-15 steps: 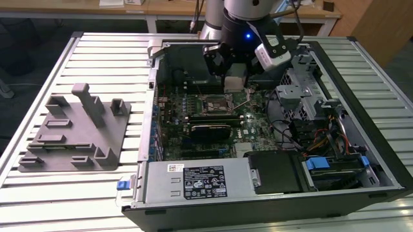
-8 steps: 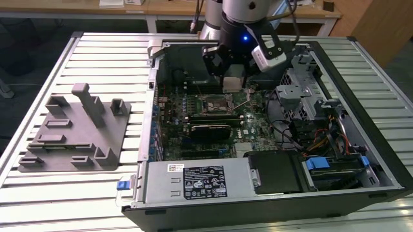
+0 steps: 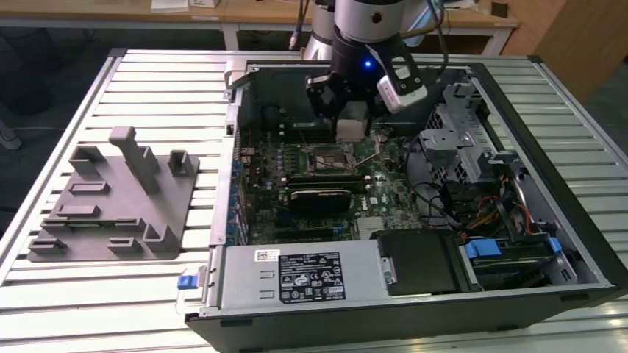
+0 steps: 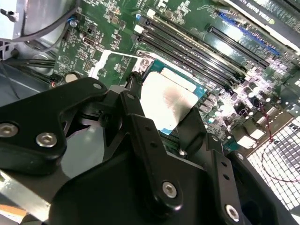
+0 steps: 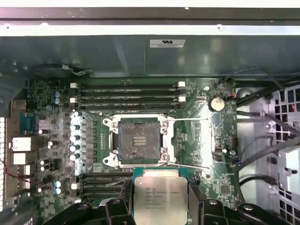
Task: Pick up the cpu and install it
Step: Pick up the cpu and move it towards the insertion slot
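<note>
One cpu (image 5: 161, 199) sits clamped between the black fingers (image 5: 121, 210) of the hand (image 3: 351, 123), which hangs pointing down inside the open case (image 3: 412, 318), low over the motherboard (image 3: 384, 193), just beside its bare socket (image 5: 139, 140).

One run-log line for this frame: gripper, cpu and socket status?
gripper: shut on cpu | cpu: held over motherboard, not seated | socket: open, empty
</note>
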